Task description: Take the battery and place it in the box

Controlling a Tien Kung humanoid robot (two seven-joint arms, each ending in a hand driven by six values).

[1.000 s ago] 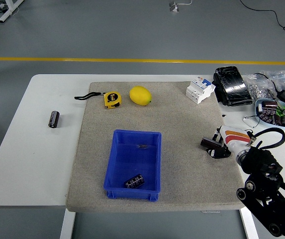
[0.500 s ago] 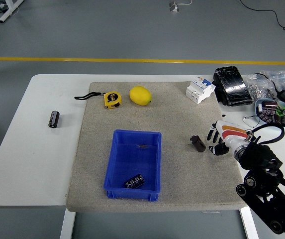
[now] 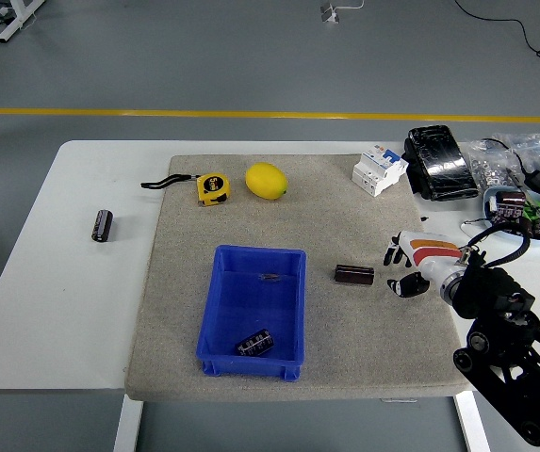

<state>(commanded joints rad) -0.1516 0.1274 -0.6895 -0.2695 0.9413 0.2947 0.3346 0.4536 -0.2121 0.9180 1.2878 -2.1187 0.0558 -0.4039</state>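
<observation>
A dark cylindrical battery lies on its side on the grey mat, between the blue box and my right hand. That hand is open, fingers spread, a short gap to the battery's right and not touching it. Inside the box lie another dark battery near the front wall and a small dark piece near the back. A third battery rests on the bare white table at the far left. My left arm is out of view.
A yellow tape measure and a lemon sit at the mat's back. A white breaker, a black pack, bags of parts and a bowl of components crowd the right side.
The battery has left my right hand and moved left across the mat toward the box, now lying flat. The hand has opened and stays at the right.
</observation>
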